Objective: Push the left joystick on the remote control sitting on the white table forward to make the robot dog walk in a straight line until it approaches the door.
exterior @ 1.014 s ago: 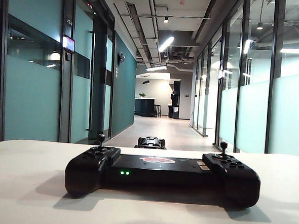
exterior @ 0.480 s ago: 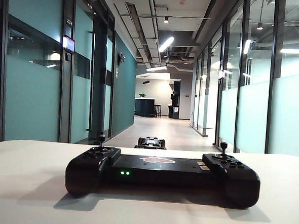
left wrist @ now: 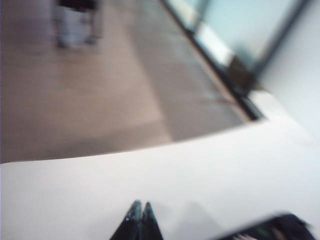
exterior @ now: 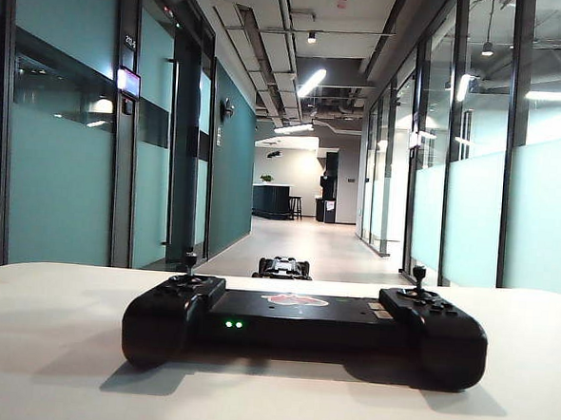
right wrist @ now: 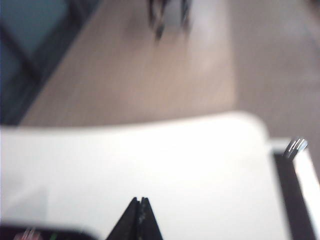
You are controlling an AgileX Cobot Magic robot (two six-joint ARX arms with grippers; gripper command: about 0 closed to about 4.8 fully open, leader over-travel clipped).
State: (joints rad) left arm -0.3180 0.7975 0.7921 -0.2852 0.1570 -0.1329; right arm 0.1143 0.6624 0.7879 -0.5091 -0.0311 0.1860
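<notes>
The black remote control (exterior: 302,330) lies on the white table (exterior: 43,348), two green lights on its near face. Its left joystick (exterior: 190,260) stands upright and untouched. The robot dog (exterior: 285,267) is on the corridor floor just beyond the table. In the left wrist view, my left gripper (left wrist: 141,204) is shut and empty over the white table (left wrist: 100,185), a corner of the remote control (left wrist: 272,229) beside it and the robot dog (left wrist: 75,20) blurred far off. My right gripper (right wrist: 139,200) is shut and empty too, with the remote control (right wrist: 45,234) to its side.
A long corridor with teal glass walls and doors (exterior: 184,147) runs away from the table to a lit room at its end (exterior: 291,187). A second thumbstick (exterior: 419,273) stands on the controller's right. A black frame (right wrist: 287,190) borders the table's end.
A dark blur has come into the exterior view's top left corner. The remote control, both thumbsticks and the robot dog have stayed where they were.
</notes>
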